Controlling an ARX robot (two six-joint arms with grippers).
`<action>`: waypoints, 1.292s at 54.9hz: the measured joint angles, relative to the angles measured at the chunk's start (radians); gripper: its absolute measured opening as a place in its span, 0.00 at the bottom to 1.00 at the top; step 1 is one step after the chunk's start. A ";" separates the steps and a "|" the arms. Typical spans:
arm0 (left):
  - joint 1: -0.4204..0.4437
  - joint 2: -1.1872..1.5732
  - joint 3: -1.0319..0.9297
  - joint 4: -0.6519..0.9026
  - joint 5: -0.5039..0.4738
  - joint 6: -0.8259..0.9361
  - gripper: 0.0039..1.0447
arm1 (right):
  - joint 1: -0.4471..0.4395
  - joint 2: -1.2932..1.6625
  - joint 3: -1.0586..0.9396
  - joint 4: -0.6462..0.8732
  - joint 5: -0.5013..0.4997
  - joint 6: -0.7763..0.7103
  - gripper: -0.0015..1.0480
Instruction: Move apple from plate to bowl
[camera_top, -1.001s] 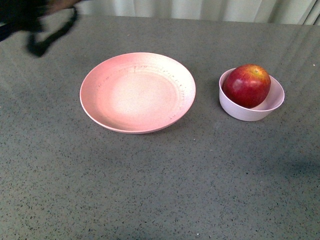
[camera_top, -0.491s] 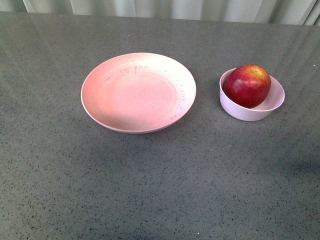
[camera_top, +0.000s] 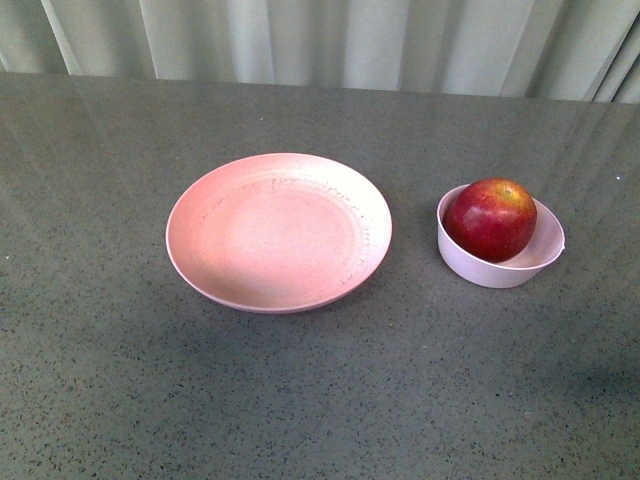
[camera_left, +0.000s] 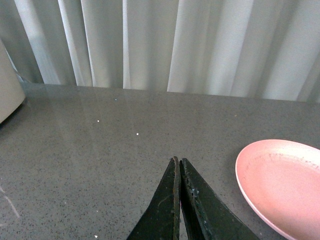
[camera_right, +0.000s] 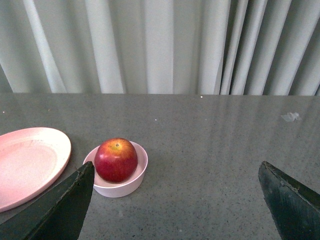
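Sitting in one bowl (camera_top: 500, 262), one apple (camera_top: 490, 218); one plate (camera_top: 278, 231) beside.

Front view overhead; wrist views low, curtain-facing.

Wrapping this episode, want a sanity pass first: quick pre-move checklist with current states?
1. apple inside bowl: ok.
2. plate has nothing on it: ok.
3. bowl upright on the table, apart from plate: ok.
4. left gripper fingers closed together, holding nothing: ok.
5. right gripper fingers spread wide, nothing between them, clear of apple: ok.
6. Both arms clear of the front view: ok.
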 joint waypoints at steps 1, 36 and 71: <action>0.000 -0.016 -0.003 -0.013 0.001 0.000 0.01 | 0.000 0.000 0.000 0.000 0.000 0.000 0.91; 0.002 -0.446 -0.027 -0.394 0.003 0.001 0.01 | 0.000 0.000 0.000 0.000 0.000 0.000 0.91; 0.002 -0.687 -0.028 -0.630 0.003 0.001 0.01 | 0.000 0.000 0.000 0.000 0.000 0.000 0.91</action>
